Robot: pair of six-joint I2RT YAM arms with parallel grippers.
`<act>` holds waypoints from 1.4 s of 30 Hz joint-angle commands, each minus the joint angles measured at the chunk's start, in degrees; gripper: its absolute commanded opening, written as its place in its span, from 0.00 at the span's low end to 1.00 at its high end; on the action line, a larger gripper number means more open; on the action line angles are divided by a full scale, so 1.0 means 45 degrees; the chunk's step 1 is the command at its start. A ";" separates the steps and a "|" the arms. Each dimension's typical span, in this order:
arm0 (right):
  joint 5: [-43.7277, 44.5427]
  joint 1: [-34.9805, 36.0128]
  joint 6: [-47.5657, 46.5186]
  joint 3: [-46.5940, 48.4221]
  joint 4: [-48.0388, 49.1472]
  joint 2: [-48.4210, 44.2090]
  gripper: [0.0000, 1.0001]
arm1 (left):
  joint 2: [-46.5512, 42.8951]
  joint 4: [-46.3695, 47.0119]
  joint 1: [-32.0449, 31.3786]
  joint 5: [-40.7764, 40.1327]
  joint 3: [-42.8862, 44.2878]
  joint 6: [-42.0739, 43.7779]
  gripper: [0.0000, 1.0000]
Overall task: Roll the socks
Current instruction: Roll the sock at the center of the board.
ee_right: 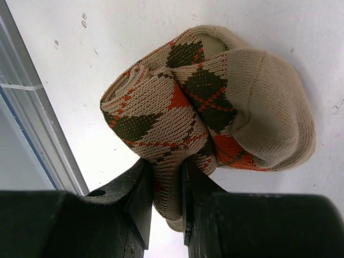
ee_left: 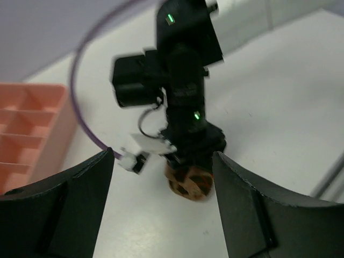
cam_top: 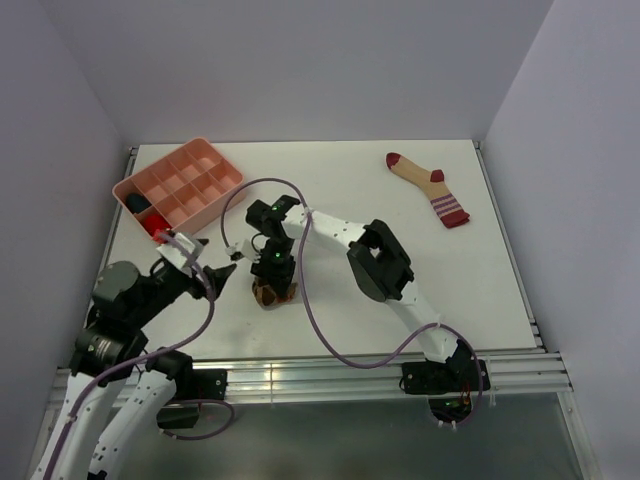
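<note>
Right wrist view is showing the right claw [ee_right: 166, 183] pinching a fold of the argyle sock [ee_right: 204, 102] between its two dark fingers, the jaws clenching tight on the fabric. The sock is lying partly rolled on the white surface [ee_right: 258, 21], its plain tan end bulging to the right and a coiled end showing at the left. From above, this sock is sitting near the front middle, mostly hidden under the right claw. The left claw [ee_left: 162, 158] is hovering just beside it, jaws spread wide and gripping nothing; its blurred picture is showing what seems to be the roll below the right claw. The striped sock [cam_top: 430, 187] is lying flat at the far right, well apart. A pink compartment tray [cam_top: 210, 205] is sitting at the far left, holding a dark bundle [cam_top: 135, 203] and a red bundle [cam_top: 157, 226].
</note>
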 commanded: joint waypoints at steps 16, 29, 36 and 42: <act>0.2686 -0.0270 0.0057 -0.1470 -0.0425 0.1586 0.00 | 0.5735 -0.0198 -0.3936 -0.1013 -0.1099 0.2806 0.76; 0.2491 -0.0269 -0.0060 -0.1587 -0.0405 0.1449 0.00 | 0.5679 0.4392 -0.4464 -0.1933 -0.4635 0.3900 0.66; 0.2432 -0.0289 -0.0079 -0.1626 -0.0366 0.1450 0.00 | 0.6650 0.5897 -0.4561 -0.1837 -0.5145 0.4078 0.68; 0.2335 -0.0289 -0.0099 -0.1705 -0.0269 0.1410 0.00 | 0.7865 0.6386 -0.4815 -0.1212 -0.5145 0.4058 0.69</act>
